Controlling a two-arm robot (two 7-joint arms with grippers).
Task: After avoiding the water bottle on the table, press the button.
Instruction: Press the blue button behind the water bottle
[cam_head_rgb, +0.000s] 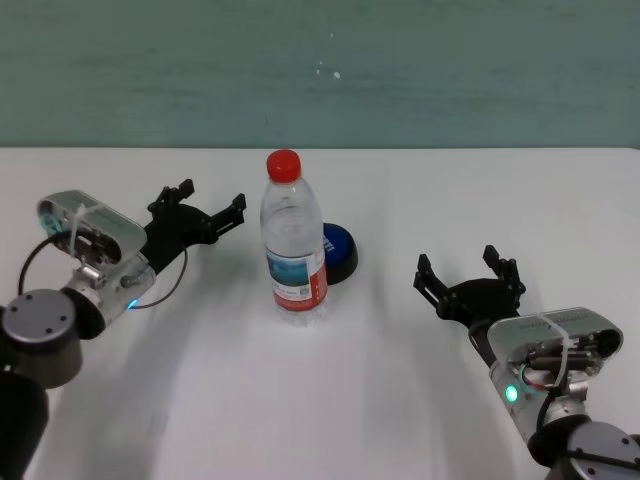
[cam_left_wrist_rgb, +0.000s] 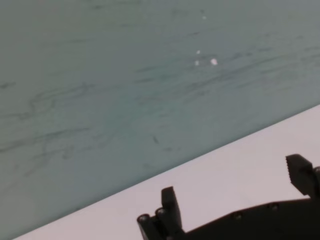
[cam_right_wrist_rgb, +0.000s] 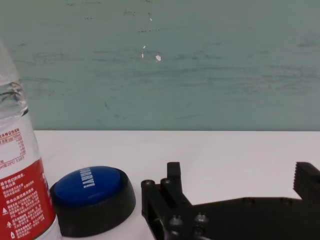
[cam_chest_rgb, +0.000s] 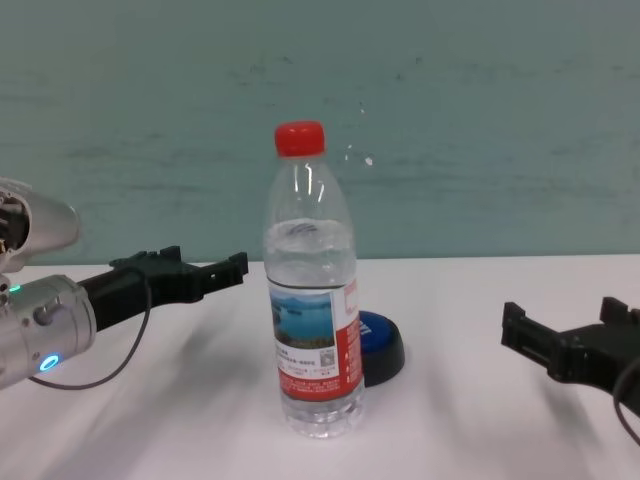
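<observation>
**Bottle upright, button just behind it**

We saw the bottle (cam_head_rgb: 294, 236) standing upright mid-table (cam_head_rgb: 330, 400), the blue button (cam_head_rgb: 338, 251) just behind it on its right. Our left claw (cam_head_rgb: 207, 210) hung spread wide, left of the bottle and apart from it. Our right claw (cam_head_rgb: 466, 272) sat released, empty, well right of the button.

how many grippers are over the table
2. The left gripper is open left of the bottle; the right gripper is open to its right, near the button.
</observation>
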